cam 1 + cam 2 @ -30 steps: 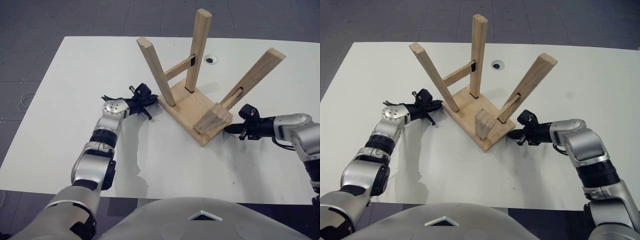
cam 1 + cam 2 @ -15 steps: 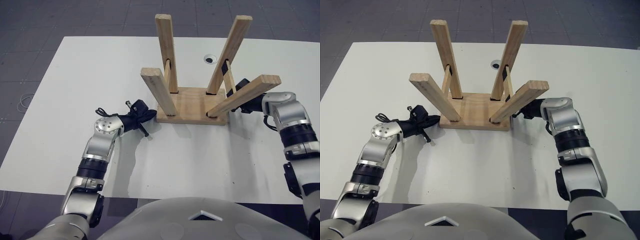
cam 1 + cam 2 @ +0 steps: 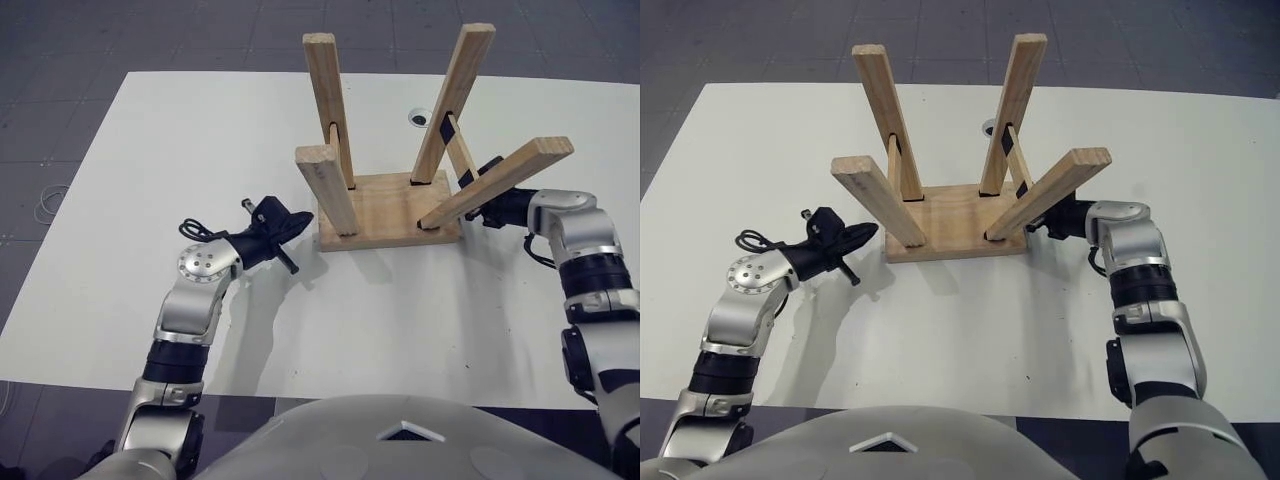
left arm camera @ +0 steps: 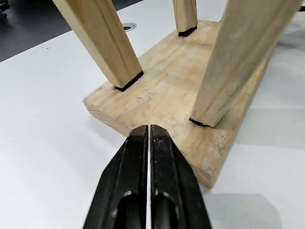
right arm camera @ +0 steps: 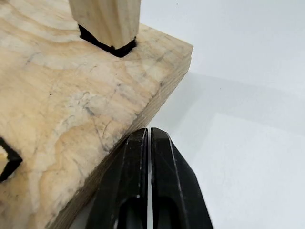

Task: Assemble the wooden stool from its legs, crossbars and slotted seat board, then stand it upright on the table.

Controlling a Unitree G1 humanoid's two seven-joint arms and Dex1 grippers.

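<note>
Wooden stool upside down, 4 legs splayed up | left fingers clenched, empty | right fingers clenched, empty

There's the black two-fingered right gripper tucked behind the slanting pale wooden leg, its tips hidden from the head camera. Close in, the pale wooden seat board runs off the frame, one leg just a stub. Left wrist camera: three legs cropped at the top. The small round grommet in the white surface sits half behind a far leg.
</note>
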